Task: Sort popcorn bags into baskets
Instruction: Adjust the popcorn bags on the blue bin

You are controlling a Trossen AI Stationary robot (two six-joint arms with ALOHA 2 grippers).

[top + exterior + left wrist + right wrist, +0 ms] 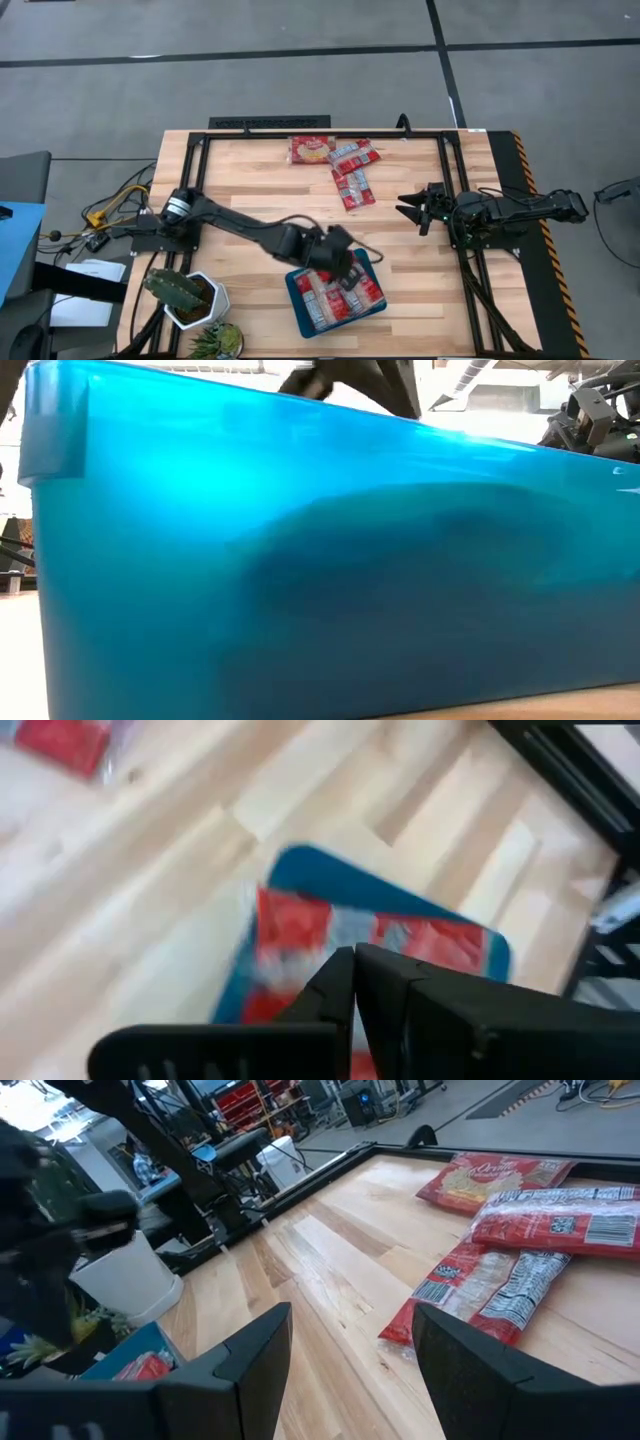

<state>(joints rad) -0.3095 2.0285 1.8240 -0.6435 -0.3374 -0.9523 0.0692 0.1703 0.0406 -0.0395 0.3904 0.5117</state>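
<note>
While sorting proceeds:
Left pincer: fingers together, empty, above shallow teal-blue plastic tray after likely drop.
Right pincer: spread, empty, waiting.
Flat red popcorn packets: far tabletop, unsorted.

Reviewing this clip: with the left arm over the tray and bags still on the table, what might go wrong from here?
The left gripper, fingers together, moves well above the packed teal tray; if it dips, it may snag a packet or shove the tray, which lies skewed near the table edge. The loose popcorn bags overlap in a pile, so a grab may take two. The right gripper waits open beside that pile; both arms reaching there might clash.
</note>
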